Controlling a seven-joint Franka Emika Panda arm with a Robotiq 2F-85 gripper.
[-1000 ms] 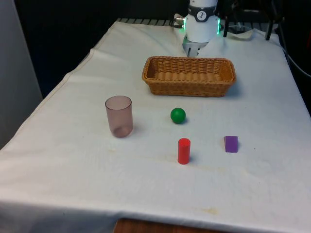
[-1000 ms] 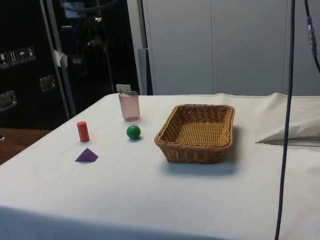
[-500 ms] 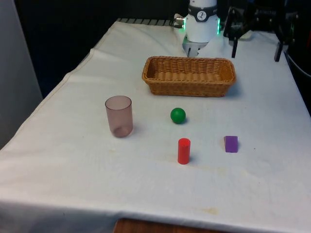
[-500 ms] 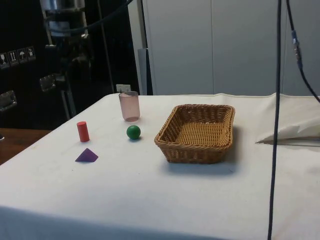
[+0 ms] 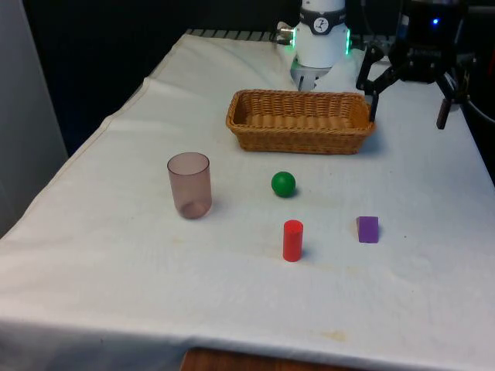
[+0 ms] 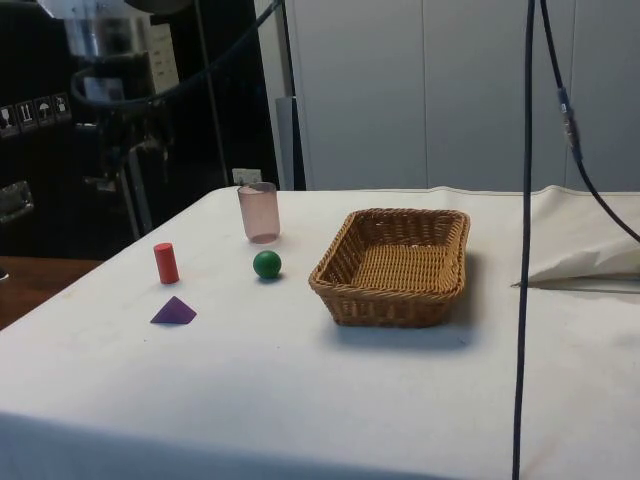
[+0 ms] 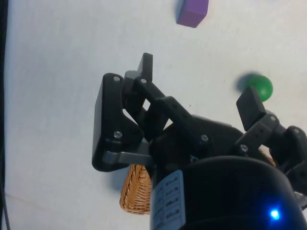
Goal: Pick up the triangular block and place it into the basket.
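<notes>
Purple triangular block (image 5: 368,229) lies on the worktop (image 5: 116,255) beside the red cylinder (image 5: 292,240). Gripper (image 5: 408,89) hangs high to the right of the basket (image 5: 300,120), fingers (image 7: 250,108) spread, empty; wrist view catches the green ball (image 7: 260,86).

I can read no words or numbers; small handling-symbol stickers (image 6: 35,112) sit on the dark cabinet (image 6: 60,200), illegible.

End effector (image 5: 407,97) raised high above table, pointing down, fingers (image 7: 249,106) spread wide, nothing held
</notes>
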